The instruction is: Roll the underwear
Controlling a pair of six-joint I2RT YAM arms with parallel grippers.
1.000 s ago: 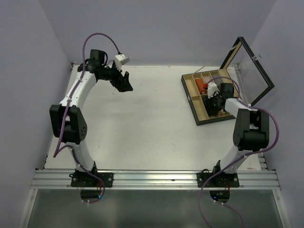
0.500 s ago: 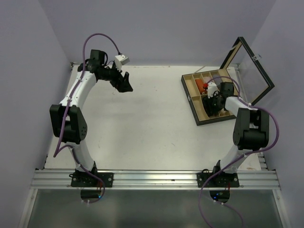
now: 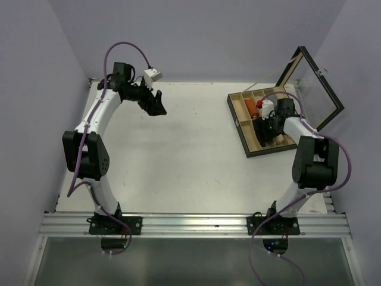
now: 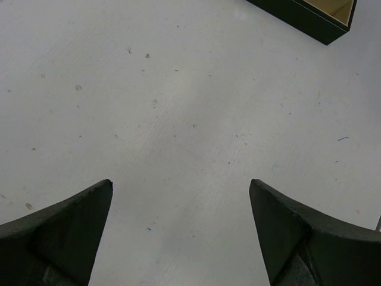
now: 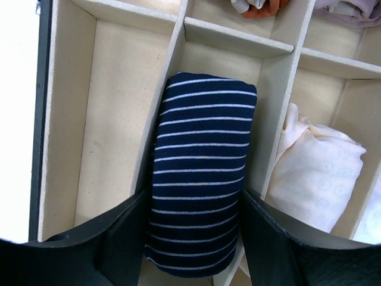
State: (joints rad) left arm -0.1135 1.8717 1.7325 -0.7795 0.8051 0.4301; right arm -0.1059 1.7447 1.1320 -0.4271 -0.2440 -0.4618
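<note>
Navy cloth with thin pale stripes: 1 rolled underwear piece (image 5: 202, 173), lying in a narrow compartment of the wooden box (image 5: 229, 40). Its long axis runs along the compartment, straight out from the right gripper (image 5: 193, 199). The 2 jaws straddle its near end across the short axis; whether they press or merely flank it cannot be told. Left gripper (image 4: 181, 190): spread wide, holding nothing, over the table (image 4: 178, 89), well apart. Nearer arm: right.

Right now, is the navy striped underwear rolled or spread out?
Rolled: the navy striped underwear lies as a compact bundle in one wooden compartment.
</note>
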